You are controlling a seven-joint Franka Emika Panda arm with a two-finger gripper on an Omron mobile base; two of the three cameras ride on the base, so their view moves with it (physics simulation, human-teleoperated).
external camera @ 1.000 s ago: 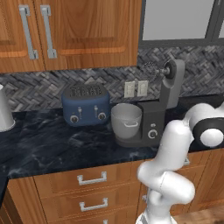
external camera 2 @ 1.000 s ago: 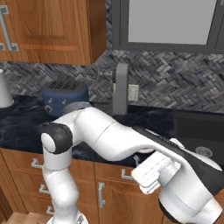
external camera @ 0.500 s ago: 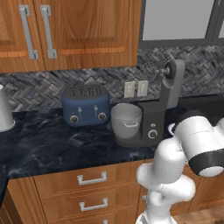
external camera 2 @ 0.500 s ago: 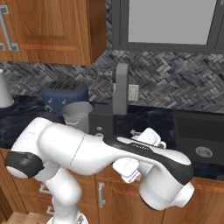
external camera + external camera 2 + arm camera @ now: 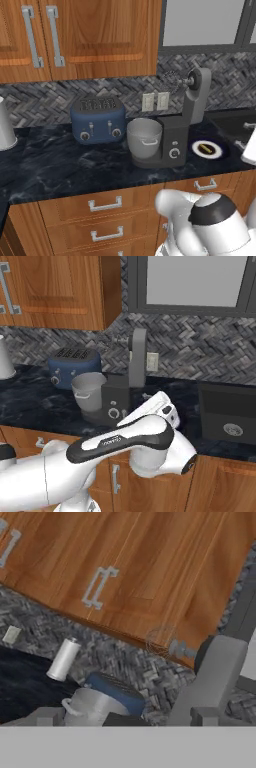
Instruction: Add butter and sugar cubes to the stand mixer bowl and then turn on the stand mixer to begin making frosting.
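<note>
Arm lower, leftward (claw (image 5: 120,722) open)

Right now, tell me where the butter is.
The butter lies on a small white plate on the dark counter, just right of the stand mixer base in the left base view.

navy toaster (image 5: 98,120), white plate (image 5: 206,149), sink (image 5: 229,414)
</note>
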